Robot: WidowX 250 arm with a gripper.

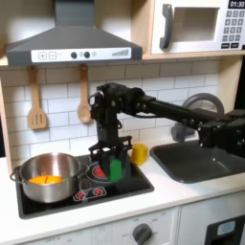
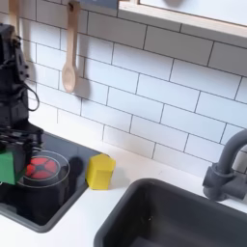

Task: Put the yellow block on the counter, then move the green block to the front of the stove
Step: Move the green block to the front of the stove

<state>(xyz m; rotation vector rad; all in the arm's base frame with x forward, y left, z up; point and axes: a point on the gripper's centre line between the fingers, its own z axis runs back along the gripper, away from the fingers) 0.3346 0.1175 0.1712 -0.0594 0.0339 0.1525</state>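
- Front strip of the stove (image 1: 96, 196) with the red control marks is bare; that is where the green block has to end up, toward the camera in the first exterior view.
- Steel pot (image 1: 48, 179) with orange food inside sits on the stove at the first exterior view's left, just beside the gripper.
- Gripper (image 1: 112, 168) hangs over the red ring burner (image 2: 41, 167), fingers pointing down, clamped on the green block (image 1: 115, 168).
- Green block is held upright, long axis vertical, looks lifted just clear of the stove top; contact with the surface too small to confirm.
- Key relation: block is already in the gripper, so the move is a short pull toward the front edge then a lowering; target lies forward and slightly toward the first exterior view's left of the gripper.
- Risk, as a judgement: pot is close on that side, so the path needs to stay clear of its rim.
- Yellow block (image 2: 100, 171) rests on the white table (image 2: 92, 217) just beside the stove's edge, between stove and sink (image 2: 183, 217); first part of the task looks done.
- Second exterior view gives the green block (image 2: 7, 165) at its left edge, and shows the yellow block apart from the stove; first exterior view shows the front strip and pot instead.
- Far back: wooden spoon (image 2: 69, 60) on the tiled wall.
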